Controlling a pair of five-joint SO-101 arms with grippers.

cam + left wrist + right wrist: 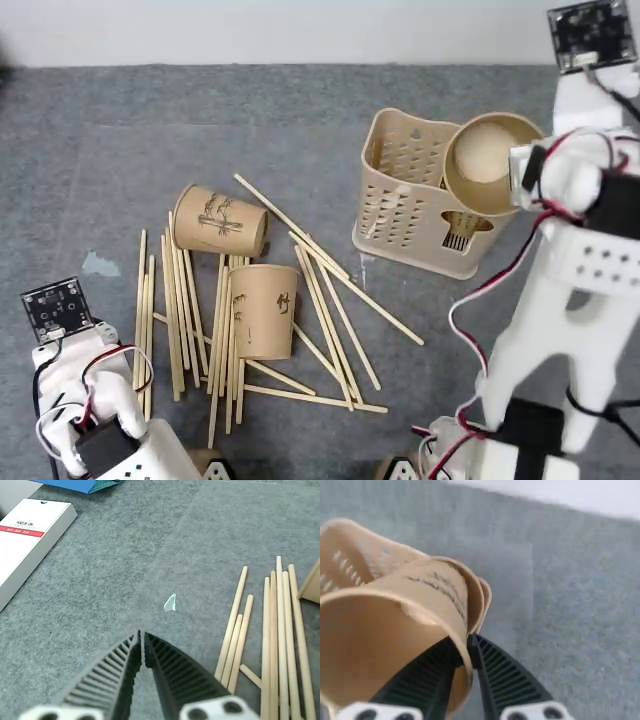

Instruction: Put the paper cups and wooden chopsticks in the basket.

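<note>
The beige slotted basket (405, 195) stands at the back right. My right gripper (465, 642) is shut on the rim of a paper cup (390, 630), held mouth-up at the basket's (350, 550) right end; in the high view the cup (487, 152) sits partly inside it. Two more printed paper cups (220, 221) (263, 311) lie on their sides mid-table among several scattered wooden chopsticks (178, 310). My left gripper (141, 638) hangs shut and empty over bare mat at the front left, with chopsticks (272, 640) just beside it.
Grey mat covers the table (300, 110). A small pale scrap (170, 602) lies just ahead of the left gripper. A white box (30, 540) rests on the mat's left side. The right arm's white body (570, 290) rises along the right edge.
</note>
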